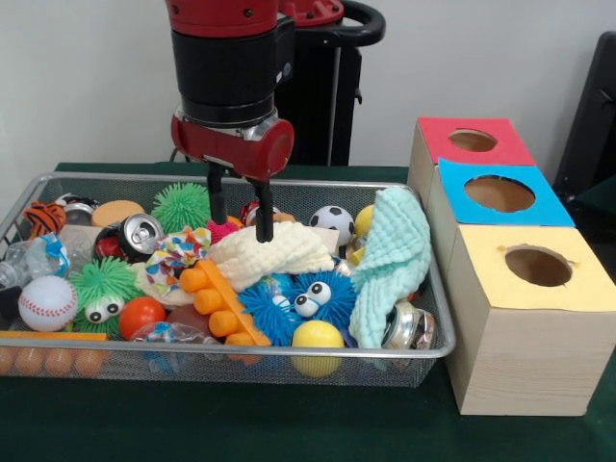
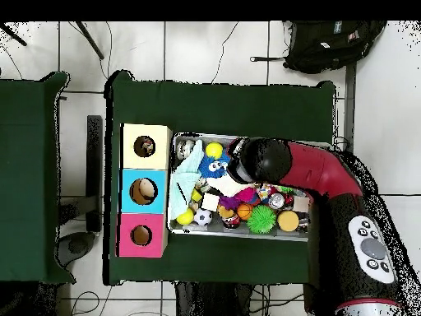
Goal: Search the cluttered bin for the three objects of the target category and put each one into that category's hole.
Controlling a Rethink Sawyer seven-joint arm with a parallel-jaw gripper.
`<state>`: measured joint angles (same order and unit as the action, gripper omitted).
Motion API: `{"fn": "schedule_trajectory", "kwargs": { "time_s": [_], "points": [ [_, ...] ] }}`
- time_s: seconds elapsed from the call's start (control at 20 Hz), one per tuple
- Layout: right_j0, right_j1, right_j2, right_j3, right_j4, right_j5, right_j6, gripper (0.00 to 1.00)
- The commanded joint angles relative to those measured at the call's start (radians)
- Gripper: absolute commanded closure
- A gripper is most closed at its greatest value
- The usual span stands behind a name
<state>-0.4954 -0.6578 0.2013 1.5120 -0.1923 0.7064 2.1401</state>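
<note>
The pincer [image 1: 237,212] hangs with its fingers apart over the bin [image 1: 58,181]. Just beside its left tip lies a dotted fabric piece [image 1: 178,248], judged light, limp and easily bunched; pinch a raised fold. The yellow-topped hole [image 1: 538,266] sits well aside, across the green desk [image 1: 241,423].

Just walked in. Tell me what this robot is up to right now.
The red and black arm has its gripper hovering above the wire mesh bin of jumbled toys, its open fingers still well above the cream waffle cloth. A dotted fabric piece lies just beside it among the clutter. The yellow-topped hole on the nearest wooden box waits off to the side. The gripper grips nothing yet.
</note>
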Motion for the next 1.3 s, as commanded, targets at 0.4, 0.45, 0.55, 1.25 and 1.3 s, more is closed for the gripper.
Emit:
{"fn": "schedule_trajectory", "kwargs": {
  "time_s": [0.4, 0.45, 0.55, 1.25, 1.3],
  "points": [
    [-0.143, 0.015, 0.156, 0.095, -0.137, 0.001, -0.267, 0.00],
    [-0.152, 0.024, 0.163, 0.095, -0.144, -0.006, -0.270, 0.00],
    [-0.162, 0.041, 0.173, 0.088, -0.162, -0.014, -0.268, 0.00],
    [-0.167, 0.168, 0.223, 0.063, -0.233, -0.098, -0.161, 0.00],
    [-0.165, 0.165, 0.220, 0.068, -0.237, -0.100, -0.154, 0.00]
  ]
}}
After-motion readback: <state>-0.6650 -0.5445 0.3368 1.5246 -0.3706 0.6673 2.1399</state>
